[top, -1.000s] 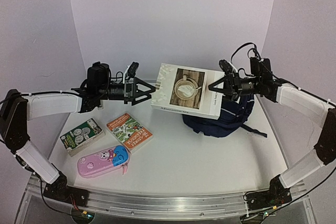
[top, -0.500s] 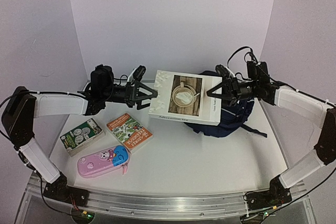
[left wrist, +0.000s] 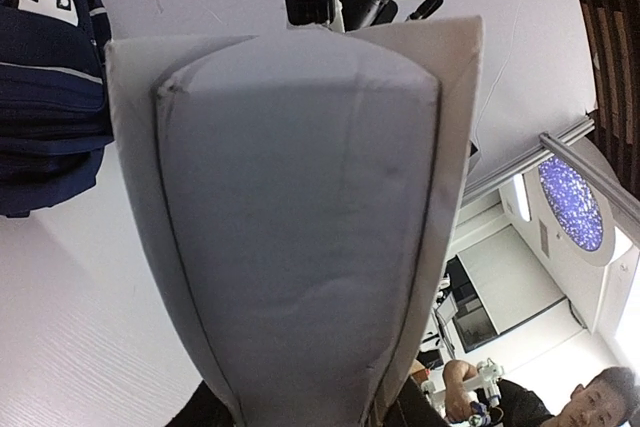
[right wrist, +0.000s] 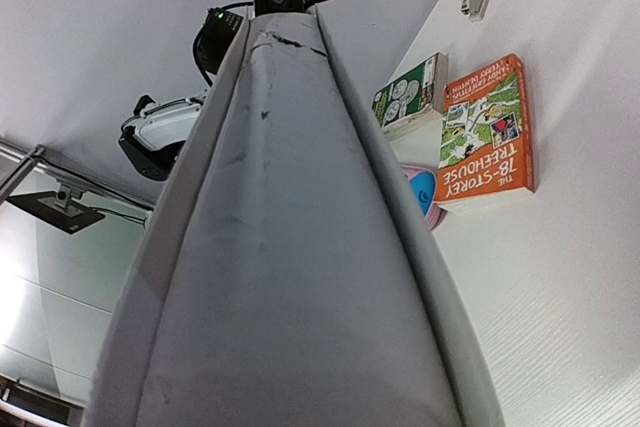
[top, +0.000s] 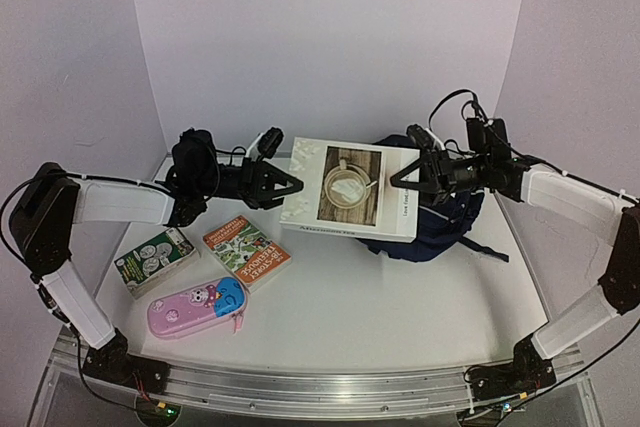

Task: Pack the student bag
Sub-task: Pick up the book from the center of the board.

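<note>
White tabletop [top: 380,307] within lilac walls [top: 330,37] bears the student bag [top: 445,227]; book [top: 350,187] held aloft.

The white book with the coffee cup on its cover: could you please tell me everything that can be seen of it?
The white book is a thick hardback. Its cover carries a photo of a frothy coffee cup on dark wood, and the lettering on its edges is too small to read. It is closed and held roughly level in the air, clear of the table. The left gripper clamps its left edge and the right gripper its right edge. It partly overlaps the navy student bag in the top view.
</note>
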Robot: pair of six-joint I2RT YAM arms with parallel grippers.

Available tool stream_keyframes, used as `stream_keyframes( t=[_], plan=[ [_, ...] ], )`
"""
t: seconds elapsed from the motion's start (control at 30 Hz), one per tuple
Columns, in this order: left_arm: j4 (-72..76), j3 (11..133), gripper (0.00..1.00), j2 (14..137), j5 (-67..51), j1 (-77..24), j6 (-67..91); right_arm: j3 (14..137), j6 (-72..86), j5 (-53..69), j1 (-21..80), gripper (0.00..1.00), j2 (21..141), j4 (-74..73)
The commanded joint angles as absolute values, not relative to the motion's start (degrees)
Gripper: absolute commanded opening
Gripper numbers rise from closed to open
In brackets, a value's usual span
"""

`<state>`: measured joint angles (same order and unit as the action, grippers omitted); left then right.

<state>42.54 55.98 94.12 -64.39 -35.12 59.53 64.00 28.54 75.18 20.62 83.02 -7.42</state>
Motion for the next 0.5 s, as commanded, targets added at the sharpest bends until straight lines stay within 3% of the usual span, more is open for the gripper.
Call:
stream_keyframes(
  t=[0.0,0.13,0.33,0.47],
  plan=[
    [51.9,54.8,0.21,94.4,-65.5,-35.2,62.3,66.8,26.8,72.5,20.7,0.71,83.9,-8.3],
    [51.7,54.0,0.11,94.2,-62.6,-35.1,62.4,73.7,14.0,63.0,19.4,0.87,85.4,-24.9],
    [44.0,53.7,0.02,93.3,-52.0,-34.3,59.3,81.1,-0.9,41.2,16.7,0.91,88.5,-38.1],
    [44.1,50.6,0.03,92.6,-43.1,-31.4,62.5,81.6,-8.3,31.2,16.6,0.89,89.8,-39.8]
  ],
)
